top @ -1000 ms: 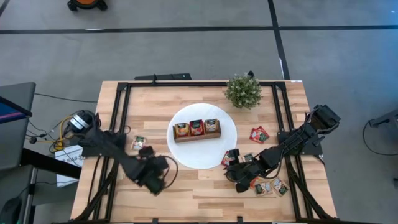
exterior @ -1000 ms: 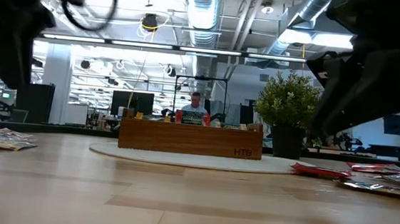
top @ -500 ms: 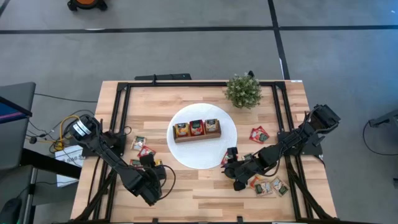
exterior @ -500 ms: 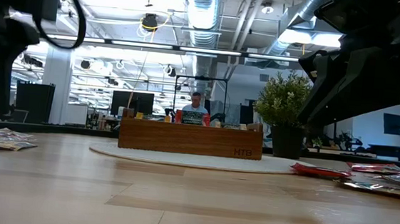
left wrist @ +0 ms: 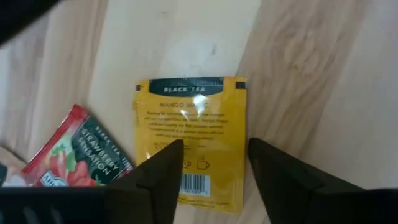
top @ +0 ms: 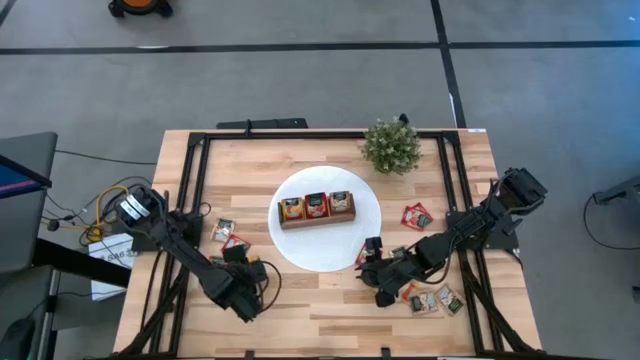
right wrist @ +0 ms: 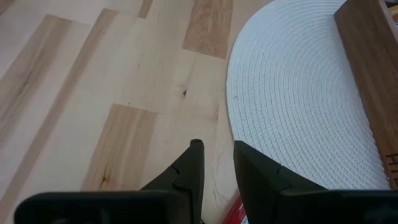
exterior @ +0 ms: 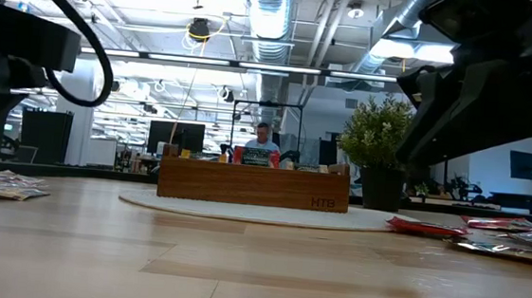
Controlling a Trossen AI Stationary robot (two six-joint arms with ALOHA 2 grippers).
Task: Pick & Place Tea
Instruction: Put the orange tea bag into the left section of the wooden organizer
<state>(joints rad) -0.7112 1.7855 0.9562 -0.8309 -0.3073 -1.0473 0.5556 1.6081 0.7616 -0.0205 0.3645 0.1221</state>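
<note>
Yellow tea sachet (left wrist: 193, 138) lies flat beside red sachet (left wrist: 81, 155).

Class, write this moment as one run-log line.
left gripper: open over yellow sachet | right gripper: empty, beside white disc | wooden box: on disc

Left pincer (left wrist: 211, 171): shifted from table's left-centre toward near-left sachet cluster, fingers spread wider than before, now straddling yellow tea sachet (left wrist: 193, 134); red sachet (top: 234, 243) uncovered beside it
</note>
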